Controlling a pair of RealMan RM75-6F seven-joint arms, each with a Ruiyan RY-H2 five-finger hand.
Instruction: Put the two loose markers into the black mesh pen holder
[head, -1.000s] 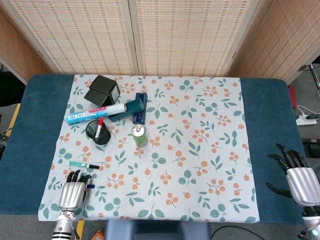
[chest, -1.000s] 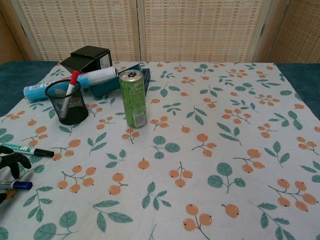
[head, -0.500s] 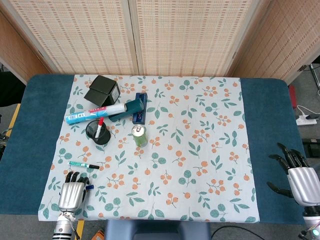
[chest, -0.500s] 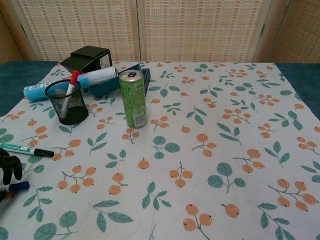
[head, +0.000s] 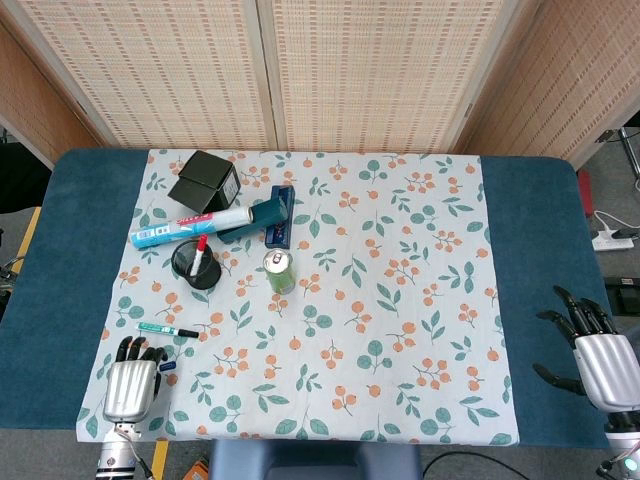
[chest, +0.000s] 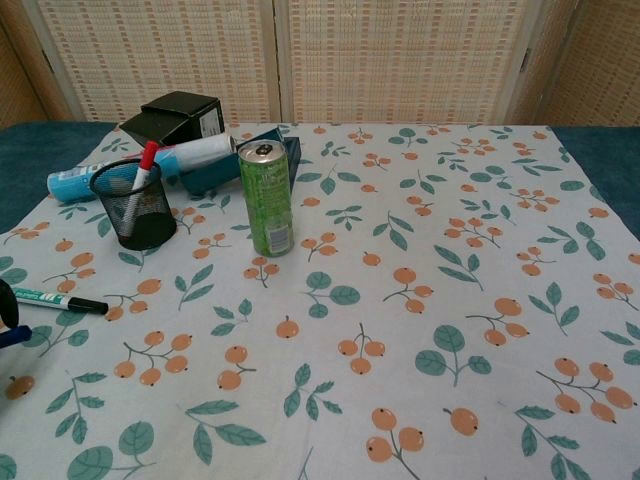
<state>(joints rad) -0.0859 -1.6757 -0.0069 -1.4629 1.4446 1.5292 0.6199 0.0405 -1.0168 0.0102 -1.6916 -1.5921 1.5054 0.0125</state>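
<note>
The black mesh pen holder (head: 196, 268) (chest: 135, 210) stands at the left of the cloth with a red marker (head: 199, 252) upright inside. A green marker (head: 165, 329) (chest: 50, 298) lies flat in front of it. My left hand (head: 132, 385) is at the cloth's front left corner, just short of the green marker. Its fingers are curled around a blue marker (head: 167, 366) (chest: 12, 337), of which only the tip pokes out. In the chest view only a dark fingertip shows at the left edge. My right hand (head: 598, 365) rests open on the blue table at the far right, holding nothing.
A green drinks can (head: 279, 271) (chest: 268, 198) stands right of the holder. Behind the holder lie a white and blue tube (head: 190, 227), a black box (head: 204, 181) and a dark blue box (head: 272, 215). The floral cloth (head: 400, 300) covers the middle of the table.
My left hand has drawn back to the left, and the blue marker has moved with it and risen off the cloth. The right hand has barely moved.
</note>
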